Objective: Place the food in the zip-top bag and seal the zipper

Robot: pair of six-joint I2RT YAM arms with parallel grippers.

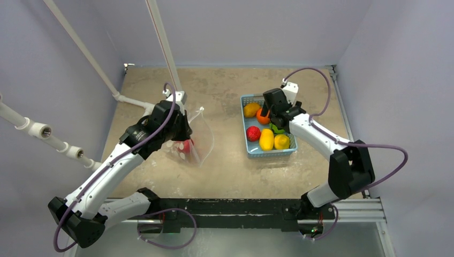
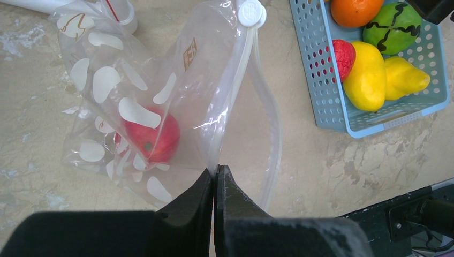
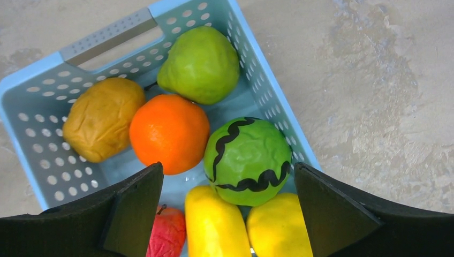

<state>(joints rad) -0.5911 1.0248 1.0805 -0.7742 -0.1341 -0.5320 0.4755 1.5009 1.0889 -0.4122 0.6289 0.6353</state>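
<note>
The clear dotted zip-top bag lies left of centre on the table, with one red fruit inside; it also shows in the top view. Its whitish zipper loops open, and the slider sits at the far end. My left gripper is shut on the bag's mouth edge. My right gripper is open and empty. It hovers over the fruits in the light-blue basket, right above a green striped ball. An orange, a green pear, a tan fruit, two yellow fruits and a red one lie around it.
The basket stands right of centre. White pipes reach in from the left wall, and a white pole rises just behind the bag. Walls close three sides. A metal rail runs along the near edge.
</note>
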